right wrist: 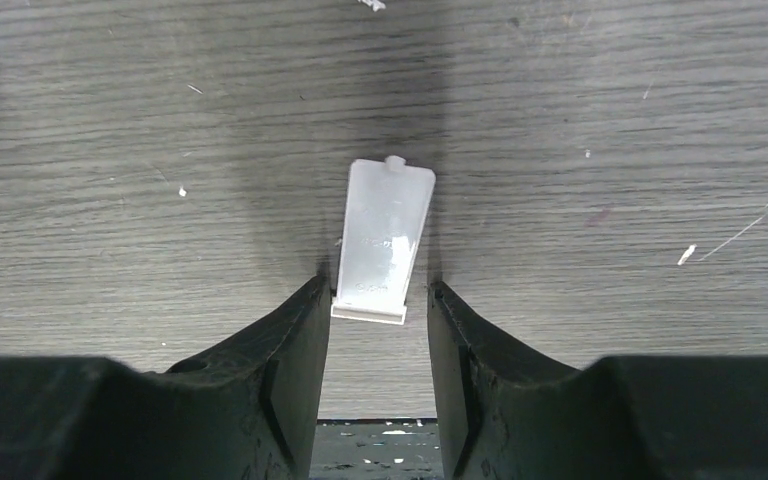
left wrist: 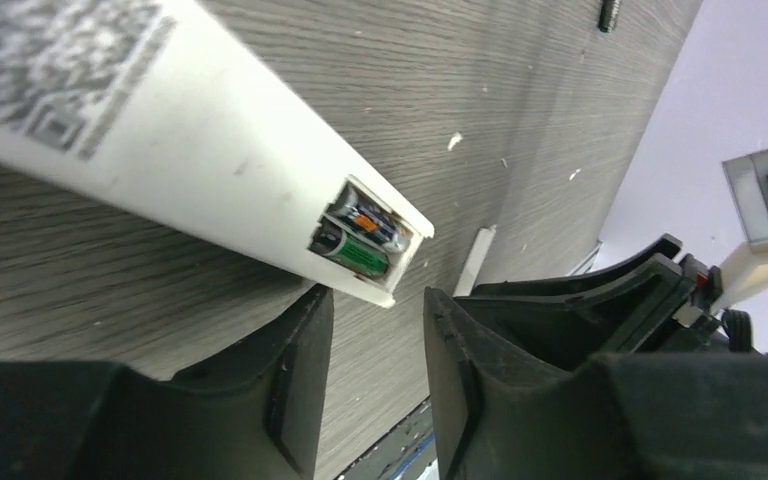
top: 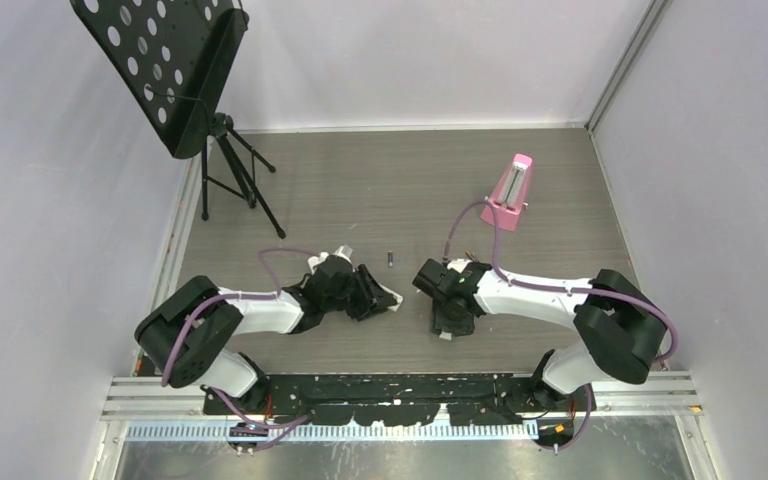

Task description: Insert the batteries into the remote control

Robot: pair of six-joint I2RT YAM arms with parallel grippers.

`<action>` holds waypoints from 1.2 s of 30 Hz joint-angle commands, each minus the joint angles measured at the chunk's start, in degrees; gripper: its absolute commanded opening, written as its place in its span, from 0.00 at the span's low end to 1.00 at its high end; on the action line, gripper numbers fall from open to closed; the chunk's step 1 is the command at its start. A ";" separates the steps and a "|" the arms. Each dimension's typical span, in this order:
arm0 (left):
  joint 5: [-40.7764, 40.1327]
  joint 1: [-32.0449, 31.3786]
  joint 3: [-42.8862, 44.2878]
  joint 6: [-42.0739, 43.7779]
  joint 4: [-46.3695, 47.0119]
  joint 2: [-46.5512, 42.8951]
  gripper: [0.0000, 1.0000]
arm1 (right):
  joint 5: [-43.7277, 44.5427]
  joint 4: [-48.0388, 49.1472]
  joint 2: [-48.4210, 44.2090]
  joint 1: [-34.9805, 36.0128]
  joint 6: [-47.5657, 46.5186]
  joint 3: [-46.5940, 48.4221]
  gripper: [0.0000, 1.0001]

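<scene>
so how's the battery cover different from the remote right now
The battery cover is a small thin flat plate; the remote is a much bigger thick body. The cover sits between the right gripper's fingers; the remote lies just beyond the left gripper's tips, not between them. The cover is off, so the remote's end is open with batteries showing. Both are white and lie on the table.

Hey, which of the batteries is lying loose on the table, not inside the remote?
The small dark cylindrical battery lying alone on the grey wood-grain table. The green one and the orange-marked one sit inside the white plastic remote's open compartment.
</scene>
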 commanded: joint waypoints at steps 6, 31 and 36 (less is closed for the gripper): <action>1.75 -0.27 1.17 5.26 6.69 -3.37 0.50 | 3.66 -6.42 -2.62 0.40 -0.20 -1.96 0.46; -4.68 0.75 5.08 15.87 -7.65 -14.20 0.92 | -4.26 2.80 -0.14 -1.78 -15.49 -1.17 0.46; -3.39 1.10 5.78 16.65 -7.46 -13.54 0.89 | -4.62 2.76 0.84 -2.10 -15.24 -1.13 0.43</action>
